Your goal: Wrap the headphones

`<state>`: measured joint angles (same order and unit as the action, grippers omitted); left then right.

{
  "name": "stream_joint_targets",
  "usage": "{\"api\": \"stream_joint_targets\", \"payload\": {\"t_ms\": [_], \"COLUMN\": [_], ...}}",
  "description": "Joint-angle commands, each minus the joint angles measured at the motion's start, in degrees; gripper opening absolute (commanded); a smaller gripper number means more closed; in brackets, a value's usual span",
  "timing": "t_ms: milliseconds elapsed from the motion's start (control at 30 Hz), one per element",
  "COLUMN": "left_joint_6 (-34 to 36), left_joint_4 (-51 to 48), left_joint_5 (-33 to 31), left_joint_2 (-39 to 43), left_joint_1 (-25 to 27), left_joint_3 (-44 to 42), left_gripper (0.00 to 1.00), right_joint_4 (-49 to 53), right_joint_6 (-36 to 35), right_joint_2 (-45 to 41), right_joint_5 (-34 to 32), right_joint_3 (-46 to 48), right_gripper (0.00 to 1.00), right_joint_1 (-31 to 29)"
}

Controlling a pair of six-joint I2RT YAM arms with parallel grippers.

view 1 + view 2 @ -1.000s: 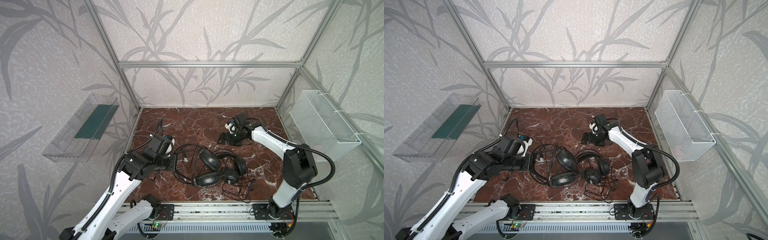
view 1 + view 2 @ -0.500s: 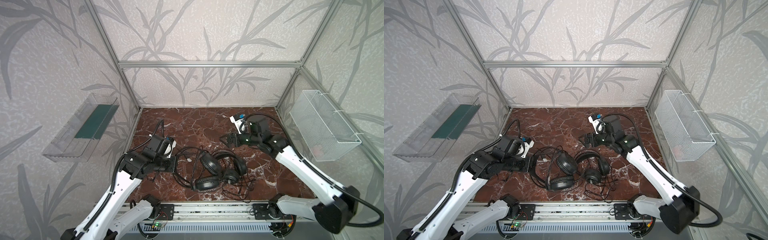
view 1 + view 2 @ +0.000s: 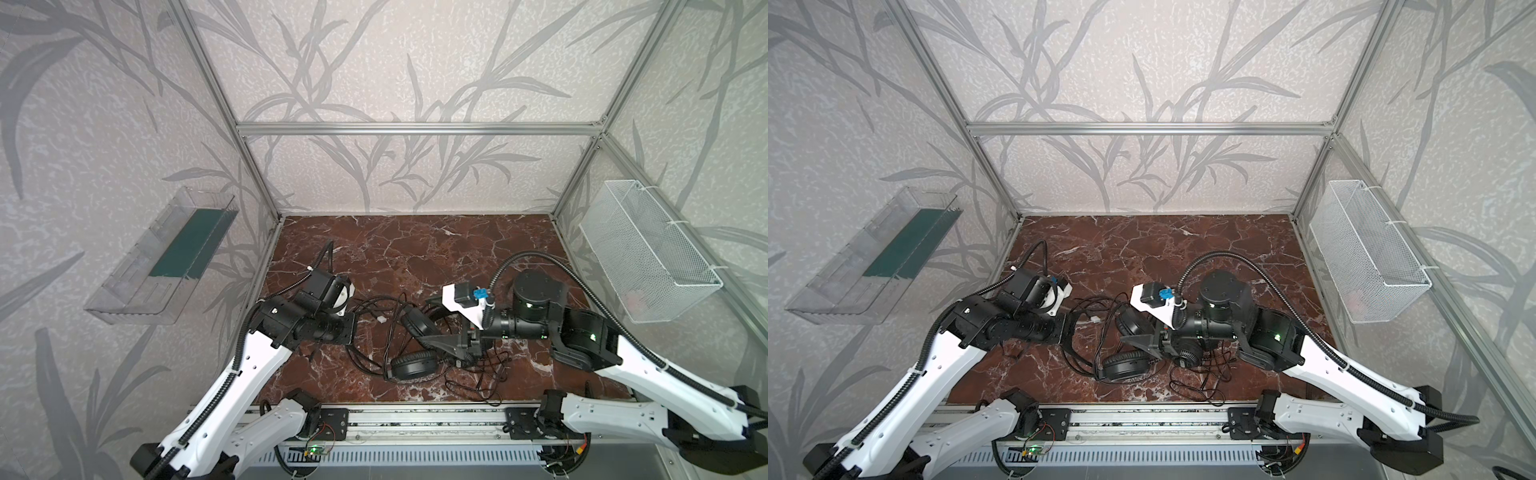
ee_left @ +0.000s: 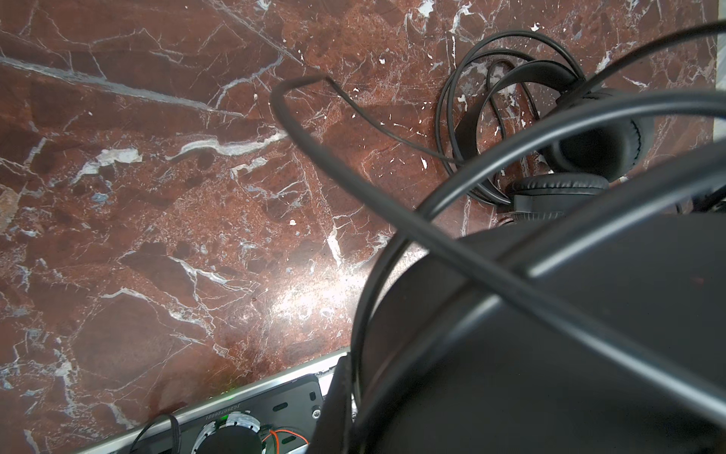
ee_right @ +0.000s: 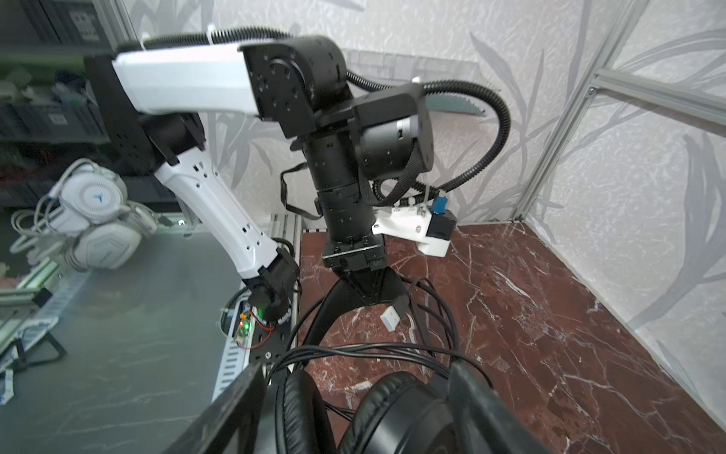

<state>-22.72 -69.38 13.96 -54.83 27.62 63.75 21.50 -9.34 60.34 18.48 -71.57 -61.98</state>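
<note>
Straddling headphones (image 5: 396,416) now, right claw (image 5: 353,377) (narrowing)

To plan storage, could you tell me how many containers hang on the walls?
2: a clear plastic tray on the left wall, a white wire basket on the right wall; none seems hidden.

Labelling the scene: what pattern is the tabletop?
Tabletop: red-brown marble, white veins; best in left wrist view.
</note>
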Motion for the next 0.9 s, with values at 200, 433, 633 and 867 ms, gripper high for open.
{"api": "stream_joint_targets", "payload": {"t_ms": [200,433,633,867], "left_joint_6": [-1.26,-1.44,-1.5,-1.86], "left_joint_4": [1.44,1.61,1.8,2.06], "left_joint_5": [2.39,2.48,2.75,3.21], "left_joint_2": [0.53,0.97,0.98,1.67], "left_joint_1": [-0.28,-0.22,-0.22,-0.2], "left_joint_3": [-0.8,-0.82,-0.86,-1.17], "left_gripper": [0.0,0.0,0.0,0.0], "right_joint_4": [6.17,6.17,6.15,5.94], "right_joint_6": [-14.2,-17.37,-18.12,-18.85], "right_joint_2": [13.99,20.76,25.68,28.26], "right_joint_5": [-18.43,-27.71,-34.18,-36.74], "right_joint_3": [-9.47,-11.2,-13.15,-14.21], "right_gripper": [0.59,0.5,0.42,0.3], "right_joint_1": [-10.68,-13.02,-12.93,-12.9]}}
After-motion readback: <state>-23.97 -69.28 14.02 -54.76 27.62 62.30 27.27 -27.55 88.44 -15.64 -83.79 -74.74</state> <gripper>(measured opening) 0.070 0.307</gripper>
